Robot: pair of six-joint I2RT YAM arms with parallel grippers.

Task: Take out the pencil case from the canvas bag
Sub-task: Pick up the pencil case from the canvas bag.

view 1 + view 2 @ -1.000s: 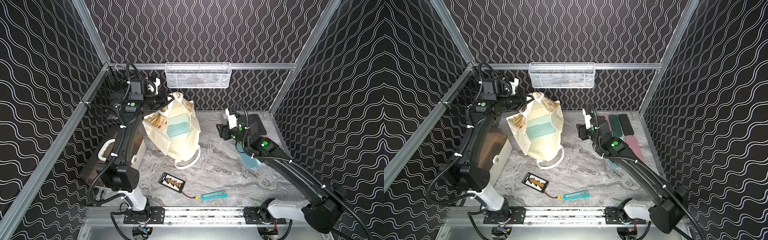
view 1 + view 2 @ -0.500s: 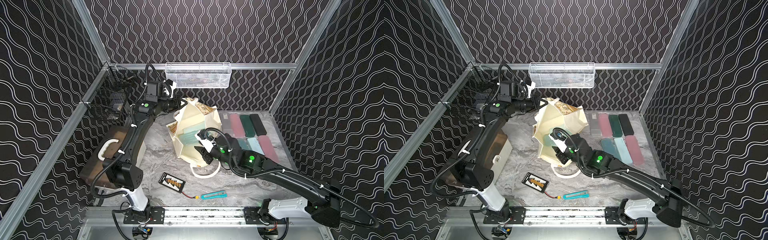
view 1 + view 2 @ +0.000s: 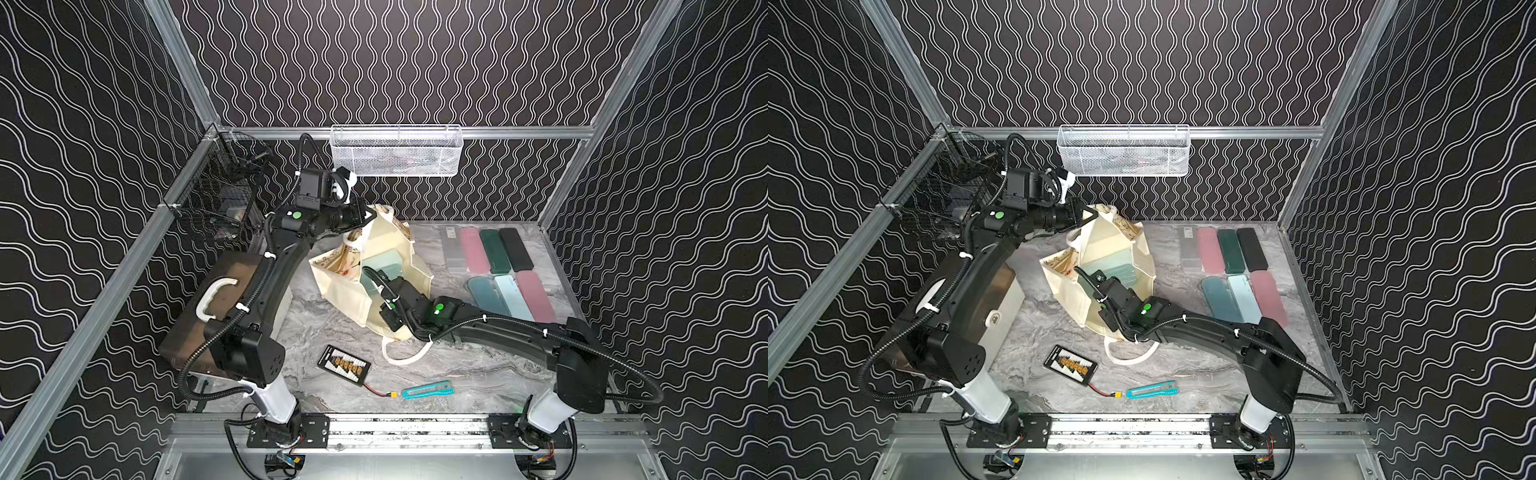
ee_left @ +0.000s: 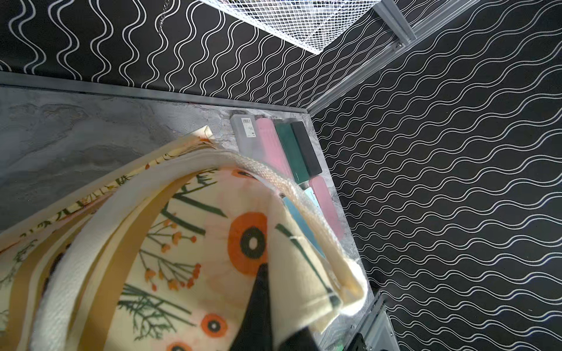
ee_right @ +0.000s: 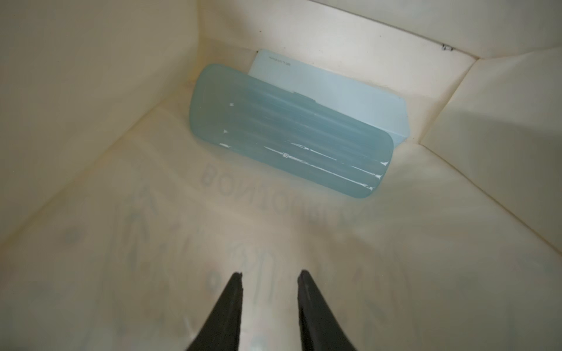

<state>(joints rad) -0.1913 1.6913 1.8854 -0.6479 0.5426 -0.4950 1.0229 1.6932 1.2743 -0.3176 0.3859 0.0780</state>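
Right claw (image 5: 269, 275), narrowed but empty, now reaches inside the canvas bag (image 3: 340, 291); pencil case (image 3: 384, 266) at its 11 o'clock, ungrasped. Left claw (image 3: 369, 215) clamps the bag's rim.

Closes in on three sides with black wall panels (image 3: 395, 62) printed in white wavy lines, in both top views. Meets at the back corners along slanting aluminium posts (image 3: 178, 62), with a horizontal aluminium rail (image 3: 519, 132) crossing the back wall low down. Carries a white mesh basket (image 3: 395, 158) hung on that rail near its middle, and a black wire basket (image 3: 224, 191) fixed to the left side rail by the back corner. Lies floored with a grey marbled tabletop (image 3: 478, 365), ending at the near edge in a metal base rail (image 3: 407, 428) above a shiny steel tray (image 3: 415, 465). Sits under soft, even light, with pale glare on the tray
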